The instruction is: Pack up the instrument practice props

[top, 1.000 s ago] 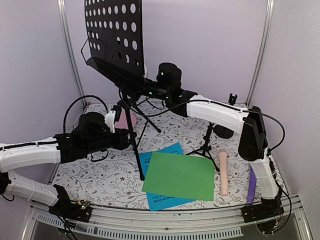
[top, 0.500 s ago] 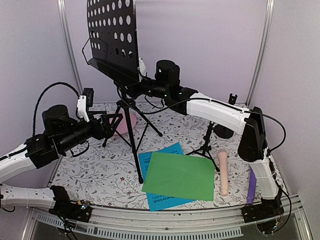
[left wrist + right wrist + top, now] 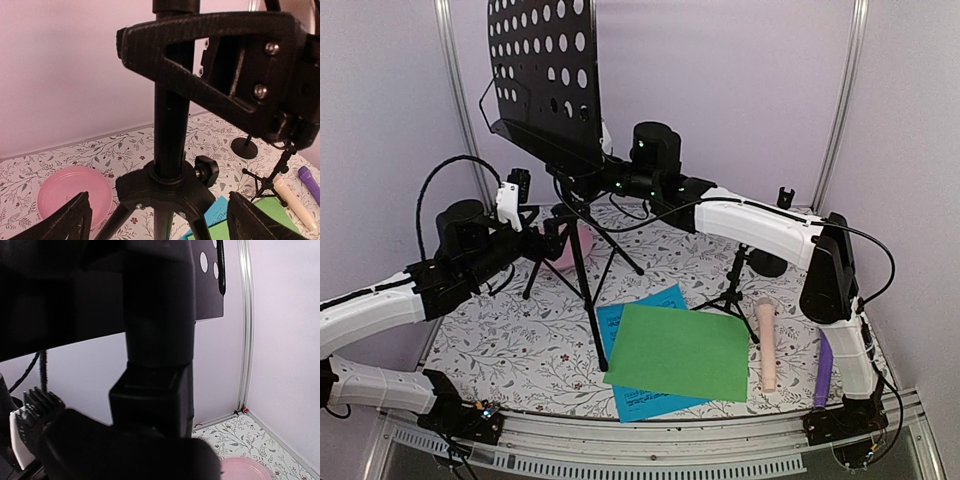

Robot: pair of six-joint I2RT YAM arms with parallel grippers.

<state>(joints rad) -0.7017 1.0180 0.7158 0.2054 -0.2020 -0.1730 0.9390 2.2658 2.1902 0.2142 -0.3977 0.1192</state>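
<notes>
Left of centre, the left tool (image 3: pixel 537 208) is released, jaws spread wide, facing the music rack's (image 3: pixel 545 70) pole. At upper centre the right tool (image 3: pixel 582 182) is clenched on that pole. Lower right lie the green paper (image 3: pixel 680 350), beige microphone (image 3: pixel 767 345) and purple microphone (image 3: pixel 823 375).

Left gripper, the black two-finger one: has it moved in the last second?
Yes. The left gripper has backed leftward, away from the green paper sheet, and opened.

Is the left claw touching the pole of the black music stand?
Apart. In the left wrist view the open left claw straddles the pole, with a clear gap between each finger and it.
</notes>
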